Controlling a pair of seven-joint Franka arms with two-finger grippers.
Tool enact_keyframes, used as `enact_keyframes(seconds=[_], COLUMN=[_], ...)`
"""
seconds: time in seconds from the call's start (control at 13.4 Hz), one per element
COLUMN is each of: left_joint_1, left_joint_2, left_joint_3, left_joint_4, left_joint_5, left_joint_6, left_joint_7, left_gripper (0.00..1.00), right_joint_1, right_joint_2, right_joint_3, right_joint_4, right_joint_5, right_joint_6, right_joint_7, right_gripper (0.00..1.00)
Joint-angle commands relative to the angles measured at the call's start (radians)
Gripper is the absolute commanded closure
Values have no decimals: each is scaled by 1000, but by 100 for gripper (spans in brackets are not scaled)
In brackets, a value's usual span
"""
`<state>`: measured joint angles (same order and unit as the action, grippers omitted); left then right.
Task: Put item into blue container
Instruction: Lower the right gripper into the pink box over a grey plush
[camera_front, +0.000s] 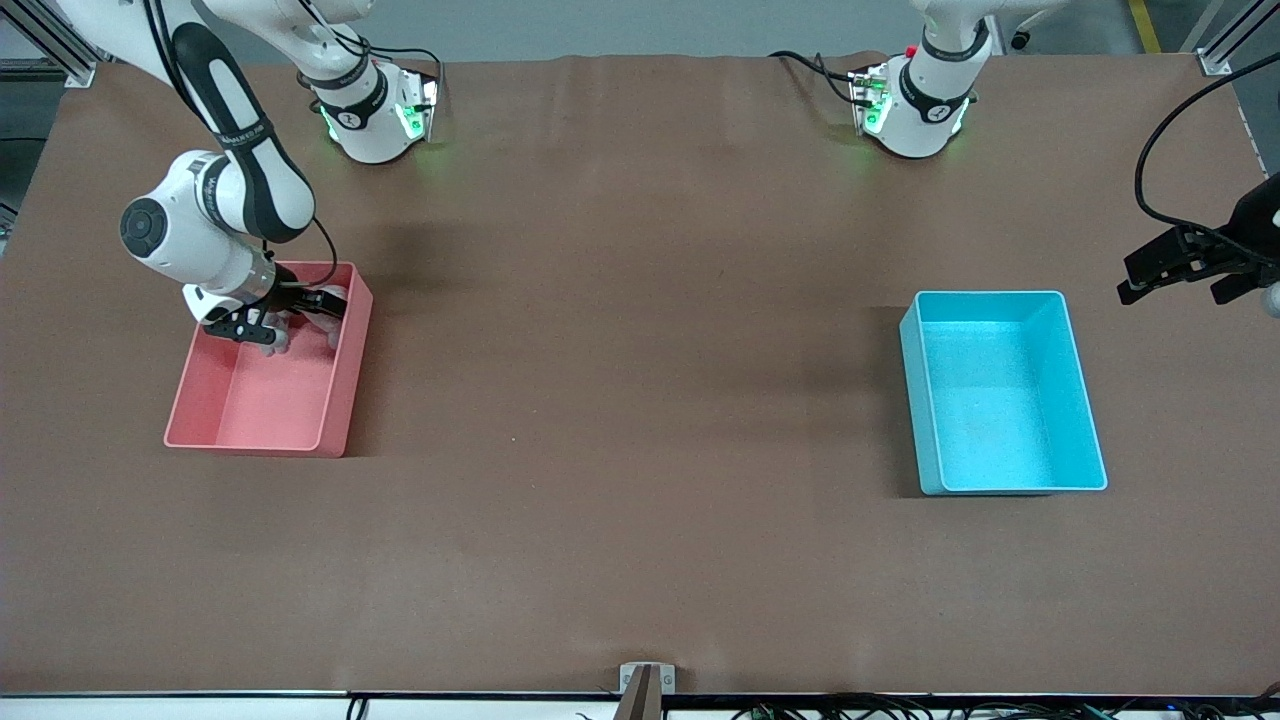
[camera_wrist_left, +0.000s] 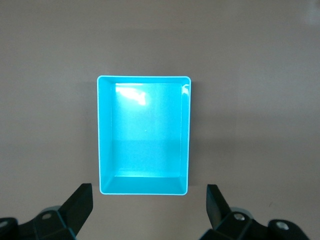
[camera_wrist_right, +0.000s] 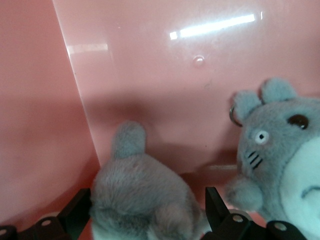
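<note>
- The brown table (camera_front: 640, 400) is mostly bare, with one bin at each arm's end and a wide stretch of cloth between them.
- The blue container (camera_front: 1000, 395) sits at the left arm's end, empty as far as I can see, its long axis running toward the front camera.
- The pink bin (camera_front: 262, 360) sits at the right arm's end, the same size and turned the same way; the items are in here, well apart from the blue one.
- The right arm reaches down into the pink bin, at the end nearer its base.
- The left arm waits; the left gripper (camera_wrist_left: 147, 210) hangs just beside the blue container, over bare table, its jaws spread wide and holding nothing.
- Two grey plush toys lie in the pink bin: one with a face (camera_wrist_right: 282, 150) is off to the side, beside a pink wall.
- The other grey plush (camera_wrist_right: 142, 197) lies straight between the jaws of the right gripper (camera_wrist_right: 147, 210), which stand apart on either side of it, not yet clenched.
- My guess is a squeeze comes next, then a lift over the bin's tall wall and a long carry across; the neighbouring toy could get snagged.
</note>
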<state>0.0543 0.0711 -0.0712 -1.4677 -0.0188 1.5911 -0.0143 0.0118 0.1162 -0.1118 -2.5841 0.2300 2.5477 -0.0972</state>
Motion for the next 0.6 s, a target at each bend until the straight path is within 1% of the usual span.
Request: enact_keyframes(seconds=[0.0, 0.22, 0.52], left_joint_1=[2, 1, 1], left_joint_2=[1, 1, 1], left_joint_3=[-1, -1, -1], left_joint_4=[4, 6, 6], left_joint_5=[-17, -17, -17], left_joint_6=[6, 6, 6], left_joint_7=[-10, -10, -10], left_gripper=[0, 0, 0], right_joint_1=[-7, -10, -12], right_joint_2=[-15, -10, 28], right_joint_3=[7, 6, 6], right_joint_4=[-16, -10, 9], right_joint_5=[28, 28, 28], right_joint_6=[-26, -20, -12], right_joint_7=[2, -4, -4], right_gripper=[0, 0, 0])
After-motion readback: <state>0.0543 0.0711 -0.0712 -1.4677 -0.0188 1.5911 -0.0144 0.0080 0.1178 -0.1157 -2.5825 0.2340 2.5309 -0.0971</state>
